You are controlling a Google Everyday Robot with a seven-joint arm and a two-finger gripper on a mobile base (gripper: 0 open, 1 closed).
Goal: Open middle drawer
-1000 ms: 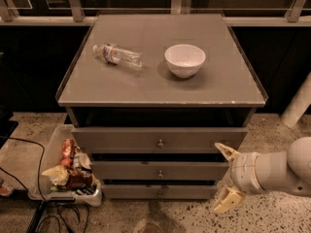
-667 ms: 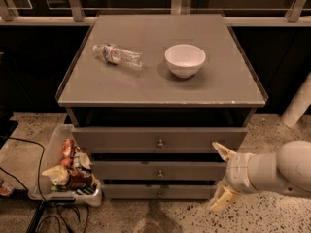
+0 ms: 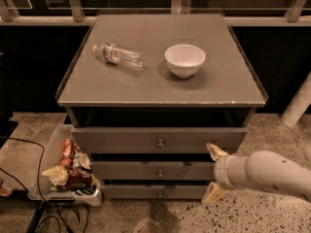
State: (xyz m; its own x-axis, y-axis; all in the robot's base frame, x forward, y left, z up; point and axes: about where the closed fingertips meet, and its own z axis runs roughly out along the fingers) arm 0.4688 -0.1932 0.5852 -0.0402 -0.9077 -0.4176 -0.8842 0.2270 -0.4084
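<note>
Camera view shows you the cabinet [image 3: 160, 89]; its middle drawer [image 3: 131, 170], second of three, looks shut; the gripper [image 3: 213, 173] hangs at that drawer's right end, fingers spread, holding nothing; the knob [image 3: 160, 173] is ungrasped; the whole pull is left.

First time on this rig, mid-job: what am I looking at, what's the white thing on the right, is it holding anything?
One camera view, mounting unknown, looking down at the front of a grey cabinet. The white tube from the picture's right is the robot's arm, ending in its gripper: two fingers, spread open, holding nothing. It hovers by the right end of the middle drawer, second of three, not yet pulled out; the drawer's knob is further left. On top lie a water bottle on its side and an upright white bowl. A bin of snacks sits on the floor.
</note>
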